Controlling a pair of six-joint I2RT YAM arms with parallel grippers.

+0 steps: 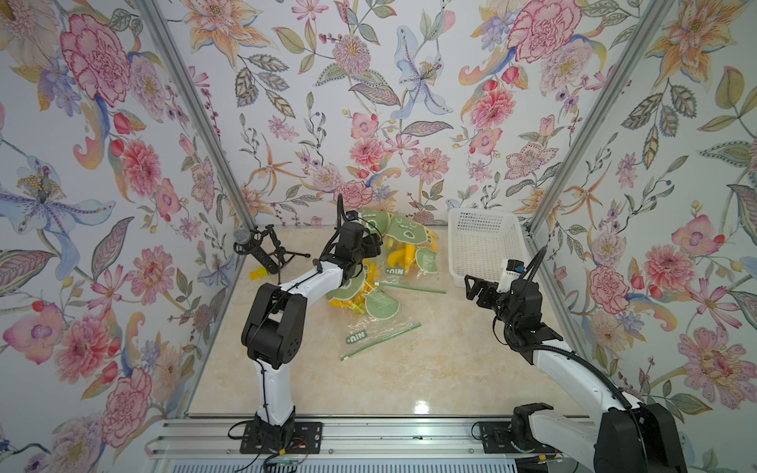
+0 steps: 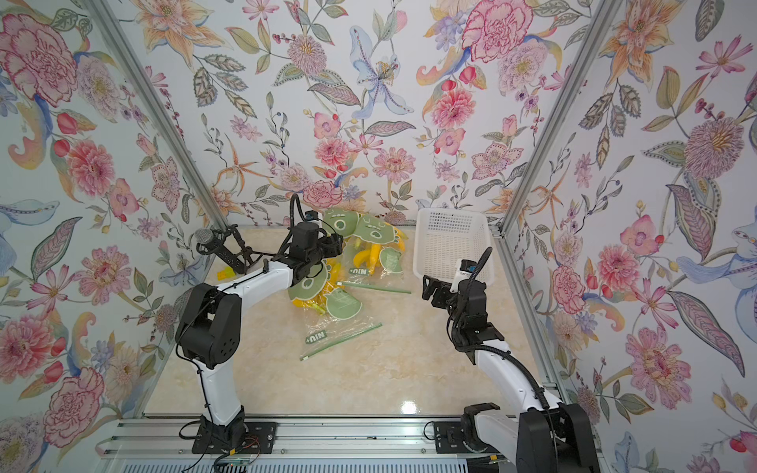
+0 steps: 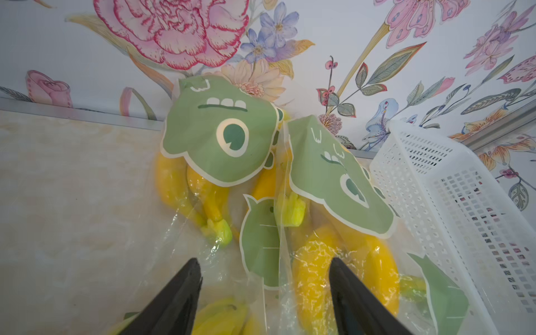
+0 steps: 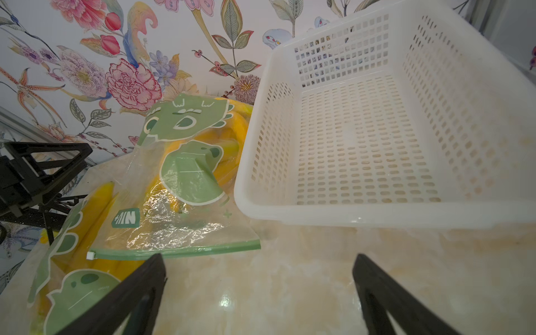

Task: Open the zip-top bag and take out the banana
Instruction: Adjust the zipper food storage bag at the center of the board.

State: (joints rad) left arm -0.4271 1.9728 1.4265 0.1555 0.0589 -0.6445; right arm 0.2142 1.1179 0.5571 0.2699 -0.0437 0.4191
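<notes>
The opening step is in hand, I judge: no zip looks parted and every banana sits inside plastic. In a top view, the bags (image 1: 393, 266) lie heaped at 12 o'clock on the desk (image 1: 409, 381), one trailing toward the centre. The basket (image 1: 483, 241) is at 2 o'clock, just beside them.

The left gripper (image 3: 264, 261) hangs over the heap, jaws partly apart, with clear film and a banana (image 3: 313, 278) between them. Whether the pads touch the film I cannot tell. The right gripper (image 4: 259, 256) stands wide and empty above bare desk at 3 o'clock. It faces one bag's green zip (image 4: 179, 251), whose white slider (image 4: 90, 255) is at the end nearer the left arm.

Next, the left should pinch film only, not fruit, to pin that bag. The right must close on the small slider and draw it along the strip.
</notes>
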